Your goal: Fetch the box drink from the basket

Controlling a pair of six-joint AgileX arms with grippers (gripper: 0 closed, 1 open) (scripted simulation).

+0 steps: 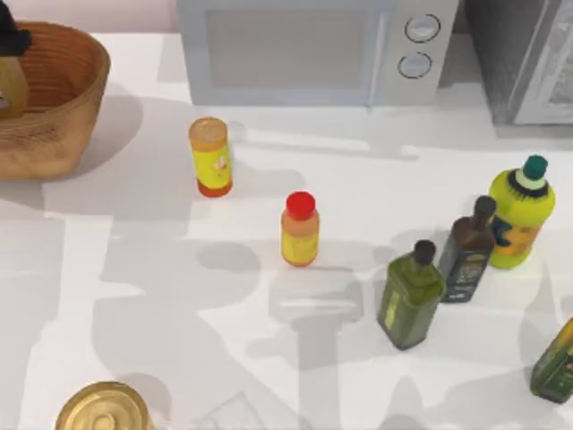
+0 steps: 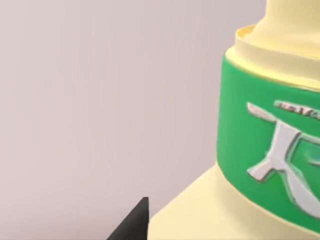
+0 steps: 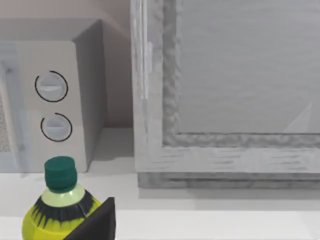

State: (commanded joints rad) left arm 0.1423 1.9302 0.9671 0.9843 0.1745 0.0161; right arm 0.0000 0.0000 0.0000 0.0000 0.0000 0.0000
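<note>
Basket is sitting at the far left corner of the tabletop. Box drink is showing inside the basket's rim, cut by the top view's left edge. Left gripper is hanging directly over the carton, above the basket's hollow. From the left wrist camera the box drink is looming very close, green band and pale shoulder facing the lens. Cannot tell whether this gripper is clamping the carton or standing released.

Right gripper is hovering on the near side of the green-capped bottle, looking toward the microwave's two dials. Its grip state: cannot tell.

Rest of the tabletop:
- Microwave is standing at the back, centre.
- Tan-capped bottle is standing upright in front of the microwave's left end.
- Red-capped bottle is standing upright near mid-table, apart from it.
- Green-capped bottle is standing at the right, with two dark bottles just beside it.
- Gold lid is lying at the near left edge.
</note>
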